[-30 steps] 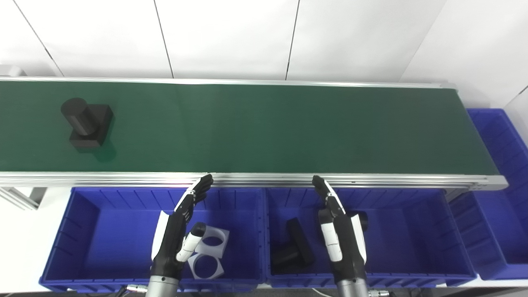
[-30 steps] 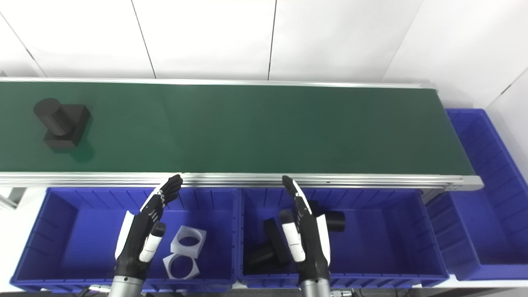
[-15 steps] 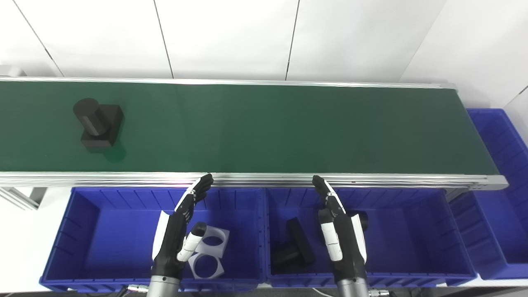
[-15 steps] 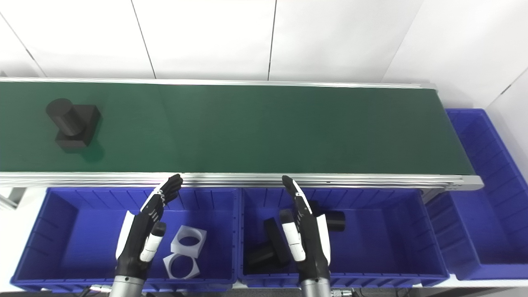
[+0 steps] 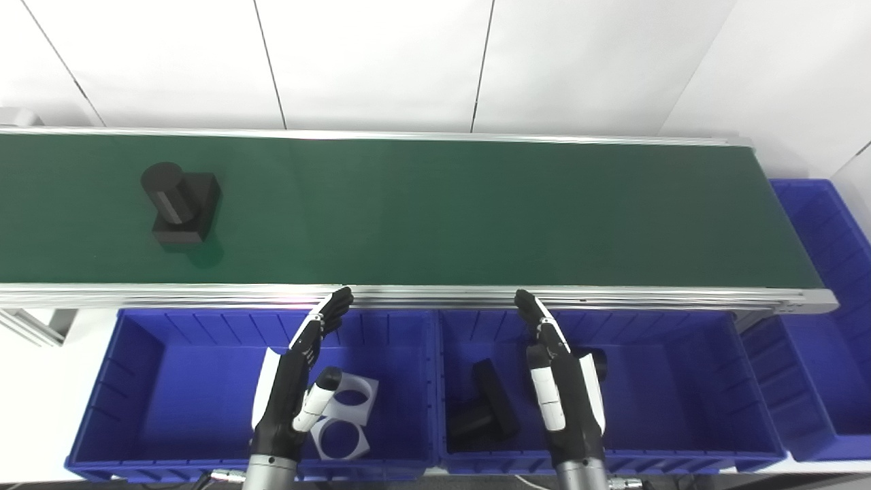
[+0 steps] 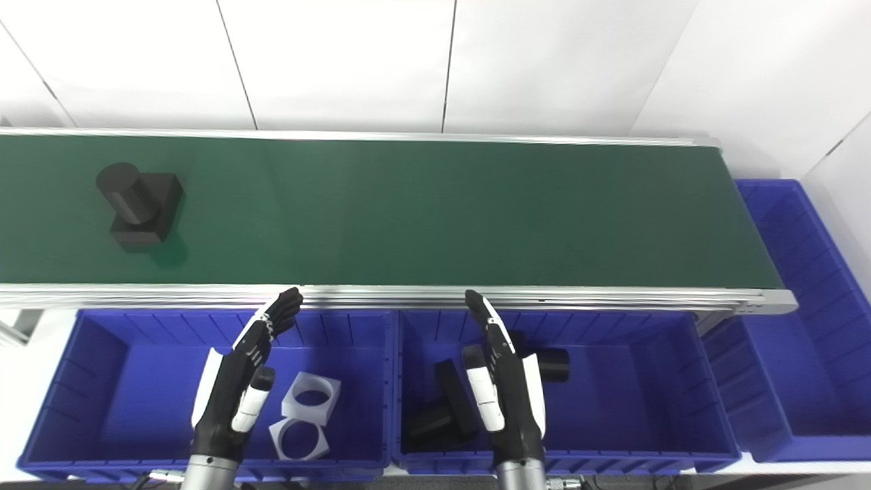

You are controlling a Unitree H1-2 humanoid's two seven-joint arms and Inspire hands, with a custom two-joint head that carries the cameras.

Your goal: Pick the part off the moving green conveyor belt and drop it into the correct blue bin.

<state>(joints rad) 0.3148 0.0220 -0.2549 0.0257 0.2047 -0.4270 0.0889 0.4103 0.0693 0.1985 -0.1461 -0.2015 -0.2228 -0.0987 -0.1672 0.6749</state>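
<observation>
A black part [image 5: 179,208], a cylinder standing on a square block, rides on the green conveyor belt [image 5: 442,211] at its left end. My left hand [image 5: 297,378] hovers open over the left blue bin [image 5: 143,381], well to the right of and below the part. Over the middle blue bin [image 5: 687,381] my right hand [image 5: 561,386] is open too. Both hands have their fingers stretched toward the belt's near rail and hold nothing.
Two white square pieces with round holes [image 5: 343,415] lie in the left bin. Black parts [image 5: 484,408] lie in the middle bin, one partly hidden behind my right hand. A third blue bin [image 5: 823,224] stands past the belt's right end.
The black part has travelled to the right along the belt. Neither hand has moved.
</observation>
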